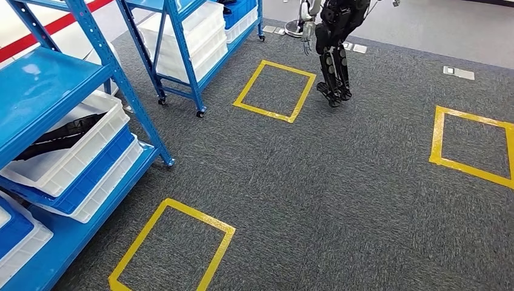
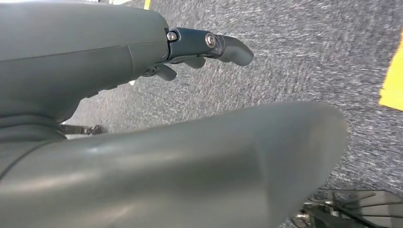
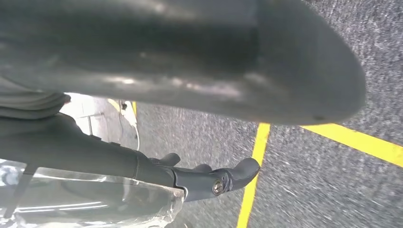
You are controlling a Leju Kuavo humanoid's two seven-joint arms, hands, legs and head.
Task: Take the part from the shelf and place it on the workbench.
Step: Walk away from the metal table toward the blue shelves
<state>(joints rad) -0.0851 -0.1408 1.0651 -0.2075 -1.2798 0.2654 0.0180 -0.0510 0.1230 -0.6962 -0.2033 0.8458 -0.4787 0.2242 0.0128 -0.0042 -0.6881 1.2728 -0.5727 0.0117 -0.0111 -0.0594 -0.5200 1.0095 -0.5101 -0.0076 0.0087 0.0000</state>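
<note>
- In the head view, a blue metal shelf rack [image 1: 42,91] fills the left edge of the frame. It carries stacked white and blue plastic trays [image 1: 79,163].
- A black, strap-like part [image 1: 57,136] lies in the top white tray at centre left, on the rack's bottom level.
- A second blue rack [image 1: 182,54] with white trays stands at upper centre-left. The black legs of another robot [image 1: 334,66] stand at upper centre on the grey carpet [image 1: 339,182].
- Yellow tape squares [image 1: 173,248] mark the carpet at the bottom, centre and right.
- The left wrist view shows the left hand [image 2: 119,52] above the carpet. Its dark fingers [image 2: 228,47] are stretched out straight, well apart from the thick grey thumb [image 2: 214,161], with nothing between them.
- The right wrist view shows the right hand [image 3: 142,166] with its fingers [image 3: 237,173] extended over a yellow line.
- Crinkled clear plastic wrapping [image 3: 95,202] covers the back of that hand. The hand does not have hold of it.
</note>
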